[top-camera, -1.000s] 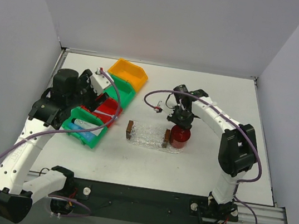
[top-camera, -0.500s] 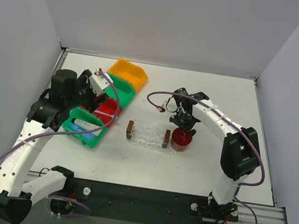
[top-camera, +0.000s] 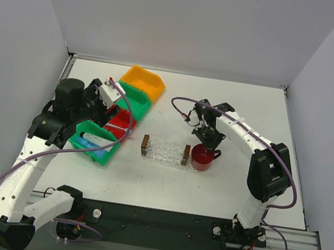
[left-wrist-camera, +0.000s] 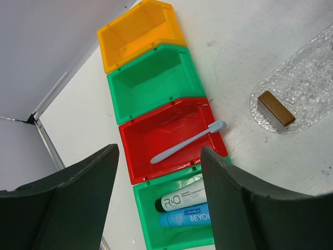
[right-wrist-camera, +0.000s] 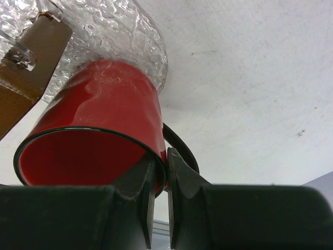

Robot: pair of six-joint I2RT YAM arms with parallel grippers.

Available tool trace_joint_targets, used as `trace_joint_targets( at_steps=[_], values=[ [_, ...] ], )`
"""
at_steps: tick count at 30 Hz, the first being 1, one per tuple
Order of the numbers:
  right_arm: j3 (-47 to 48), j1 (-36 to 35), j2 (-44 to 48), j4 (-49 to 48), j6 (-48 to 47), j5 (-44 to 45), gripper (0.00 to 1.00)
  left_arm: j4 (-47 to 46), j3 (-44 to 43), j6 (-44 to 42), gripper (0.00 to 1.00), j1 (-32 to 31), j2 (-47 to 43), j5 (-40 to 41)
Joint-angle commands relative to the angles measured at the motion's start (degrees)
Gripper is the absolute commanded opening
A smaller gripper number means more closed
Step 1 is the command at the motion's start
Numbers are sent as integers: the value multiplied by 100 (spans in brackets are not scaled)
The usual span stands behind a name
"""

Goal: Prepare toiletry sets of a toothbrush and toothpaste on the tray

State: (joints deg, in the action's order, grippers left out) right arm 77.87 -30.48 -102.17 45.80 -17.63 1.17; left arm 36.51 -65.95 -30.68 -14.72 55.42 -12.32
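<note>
The toothbrush (left-wrist-camera: 187, 142) lies aslant in the red bin (left-wrist-camera: 136, 156), its head on the bin's right rim; the top view shows the toothbrush (top-camera: 116, 128) as a pale line. Two toothpaste tubes, one silver-grey (left-wrist-camera: 182, 199) and one blue (left-wrist-camera: 190, 216), lie side by side in the nearest green bin (left-wrist-camera: 148, 229). My left gripper (left-wrist-camera: 160, 153) hovers open above these bins, holding nothing. The clear textured tray (top-camera: 163, 151) with brown end handles is bare. My right gripper (right-wrist-camera: 166, 153) is shut on the rim of a red cup (right-wrist-camera: 99, 120) at the tray's right end.
An orange bin (left-wrist-camera: 138, 34) and a second green bin (left-wrist-camera: 153, 80) stand behind the red one, both without contents. The red cup (top-camera: 202, 157) touches the tray's right edge (right-wrist-camera: 151, 52). Grey walls close the table on three sides.
My right gripper has shifted slightly to the right and nearer with the red cup. The left arm has barely moved.
</note>
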Motion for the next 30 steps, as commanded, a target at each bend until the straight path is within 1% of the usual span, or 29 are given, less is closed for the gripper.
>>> trace_joint_targets(
  at_steps=[1,7,10,18,20,27,28,30],
  values=[
    [-105,-20,443,245,759,418,0,-48,-49,53,75,40,-110,-166],
    [-307,16,593,34,1156,595,0,-65,12,53,75,39,-145,-175],
    [-412,121,611,-54,1226,402,0,-57,4,62,75,39,-154,-201],
    [-623,569,558,-308,1560,-590,0,-13,30,71,75,40,-163,-227],
    [-667,675,584,-387,1622,-688,0,-13,39,88,75,39,-145,-227],
    [-782,675,760,-537,1763,-671,0,-83,47,132,75,31,-57,-227],
    [-790,675,777,-546,1937,-653,0,-92,56,149,75,39,-31,-227],
    [-825,684,830,-572,1991,-627,0,-109,91,150,75,39,-22,-227]
  ],
)
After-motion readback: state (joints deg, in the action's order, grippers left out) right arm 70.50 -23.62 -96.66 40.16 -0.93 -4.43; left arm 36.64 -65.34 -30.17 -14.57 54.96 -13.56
